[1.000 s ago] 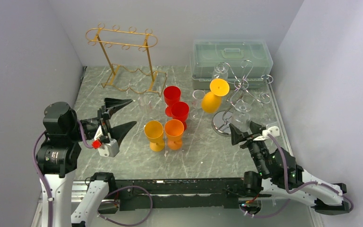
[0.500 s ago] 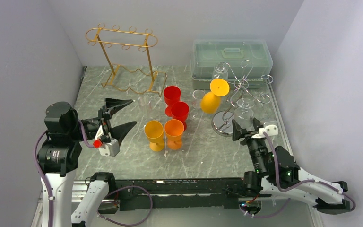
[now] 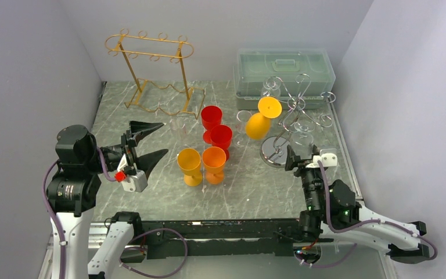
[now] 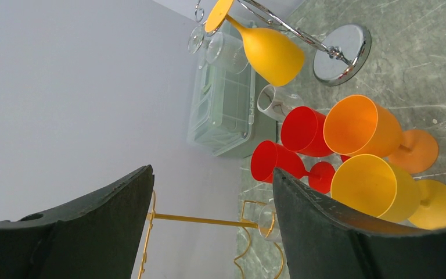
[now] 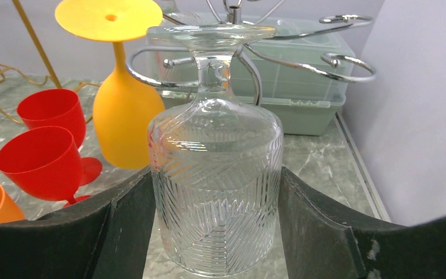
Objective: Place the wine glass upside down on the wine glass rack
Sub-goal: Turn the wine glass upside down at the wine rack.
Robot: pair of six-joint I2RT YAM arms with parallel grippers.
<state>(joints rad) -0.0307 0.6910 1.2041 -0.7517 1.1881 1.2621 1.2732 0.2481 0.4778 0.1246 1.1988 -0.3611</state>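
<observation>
My right gripper (image 3: 299, 153) is shut on a clear ribbed wine glass (image 5: 216, 174), held upside down with a finger touching each side. The glass (image 3: 302, 141) stands against the near right side of the silver wire rack (image 3: 295, 109). Its foot (image 5: 209, 34) is level with the rack's rings, stem beside a ring (image 5: 145, 72); I cannot tell if it rests on the rack. A yellow wine glass (image 3: 261, 121) hangs upside down on the rack's left. My left gripper (image 3: 151, 140) is open and empty at the left, facing the coloured glasses.
Two red glasses (image 3: 212, 116), an orange one (image 3: 213, 163) and a yellow one (image 3: 189, 164) stand mid-table. Small clear glasses (image 3: 243, 122) stand beside them. A gold rack (image 3: 151, 52) is at the back left, a plastic box (image 3: 284, 67) behind the silver rack.
My right gripper has moved only slightly with the clear glass. The left arm has not moved.
</observation>
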